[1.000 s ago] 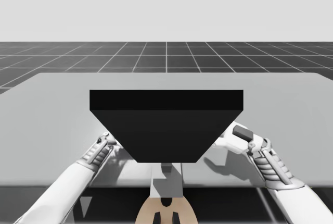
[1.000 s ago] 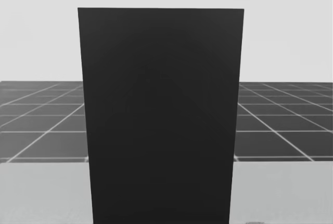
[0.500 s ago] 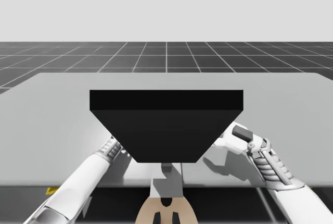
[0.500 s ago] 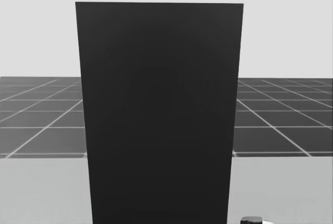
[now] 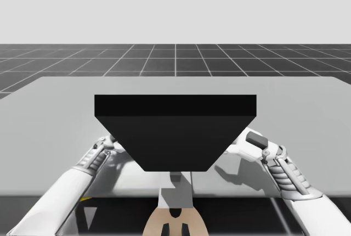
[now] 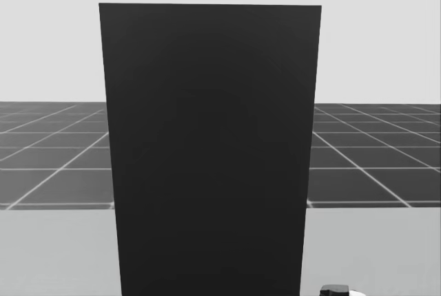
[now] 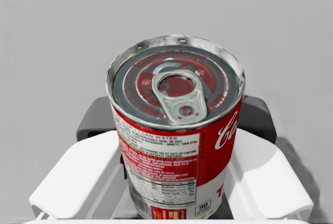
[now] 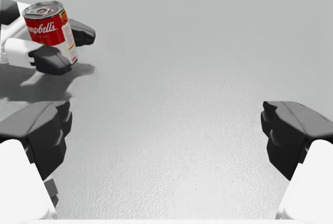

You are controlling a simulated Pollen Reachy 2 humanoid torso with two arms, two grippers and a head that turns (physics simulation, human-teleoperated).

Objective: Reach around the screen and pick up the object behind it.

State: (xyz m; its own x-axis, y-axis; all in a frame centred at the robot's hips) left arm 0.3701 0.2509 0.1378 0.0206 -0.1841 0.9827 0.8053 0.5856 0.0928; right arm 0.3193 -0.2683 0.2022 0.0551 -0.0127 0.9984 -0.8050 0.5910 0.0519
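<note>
The robot's left gripper [image 7: 176, 122] pinches the red and white can [image 7: 177, 151] from two sides. The can stands upright, with its long side pointing up and its ring-pull top showing. In the high view the left arm comes in from the lower left. Its hand goes behind the left edge of the black screen [image 5: 175, 131] in the middle of the frame, so the can is likely there, hidden. The right gripper [image 8: 166, 130] is spread wide and holds nothing, low over the grey table [image 8: 171, 52]. The can is well ahead of it, off to one side. The left arm has the can, so the next move is likely a straight lift.
</note>
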